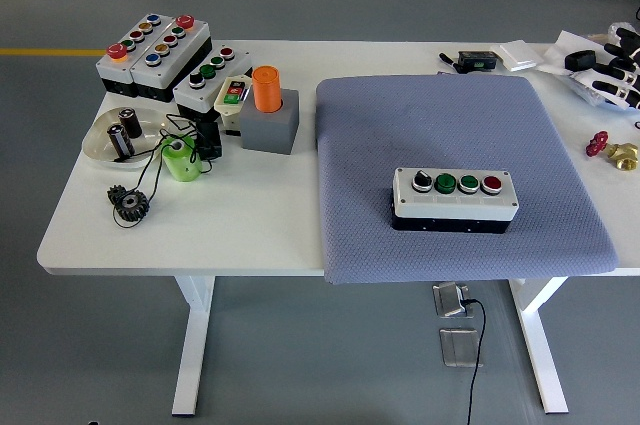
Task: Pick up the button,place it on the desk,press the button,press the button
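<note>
table [250, 235] white | mat [450, 125] grey-blue, dotted weave | button box [455, 207] white — black, green, green, red caps

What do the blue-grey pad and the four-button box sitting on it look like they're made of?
The blue-grey pad looks like soft woven or knit fabric, matte, with a fine dotted texture and rounded edges. The four-button box seems to be hard plastic: a smooth, pale grey lid over a black base, with glossy button caps.

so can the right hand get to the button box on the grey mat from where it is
Probably yes. The right hand sits at the table's far right edge, and the mat between it and the button box is bare.
</note>
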